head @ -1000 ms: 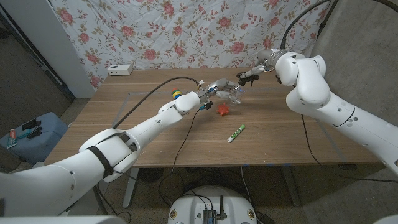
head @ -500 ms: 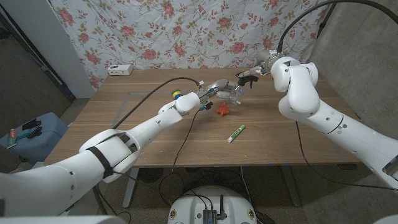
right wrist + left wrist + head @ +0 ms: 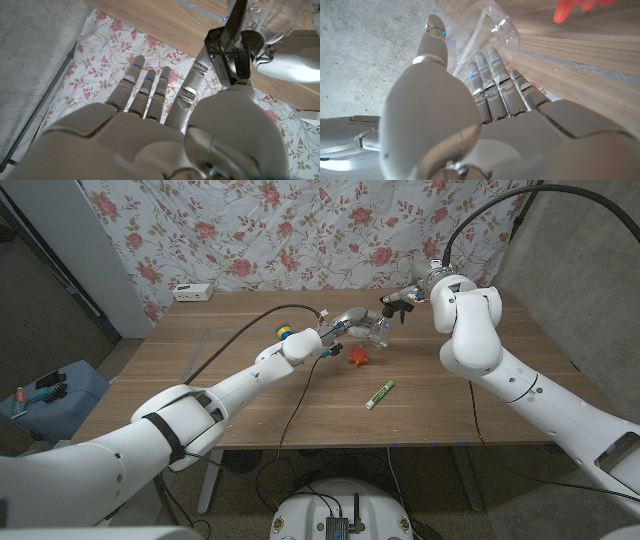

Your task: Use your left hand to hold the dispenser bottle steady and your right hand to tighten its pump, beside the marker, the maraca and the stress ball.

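Note:
The clear dispenser bottle [image 3: 368,330] is held above the middle back of the wooden table [image 3: 470,405]. My left hand [image 3: 341,327] grips its body, and in the left wrist view the fingers [image 3: 492,75] wrap the clear wall of the bottle [image 3: 492,25]. My right hand [image 3: 402,302] reaches in from the right. Its thumb and a finger pinch the black pump [image 3: 251,39] on top of the bottle [image 3: 282,15], while the other fingers [image 3: 145,85] stay straight. The red stress ball [image 3: 359,357] lies just in front, the green marker [image 3: 379,394] nearer me. The colourful maraca [image 3: 284,332] is left of my left wrist.
A white power strip [image 3: 194,292] sits at the table's back left edge. A black cable [image 3: 240,330] runs along my left arm over the table. A floral curtain [image 3: 300,240] hangs close behind the table.
My right forearm and elbow have swung in toward the table's middle while the hand stays at the pump. The left arm, bottle, ball, marker and maraca have not moved.

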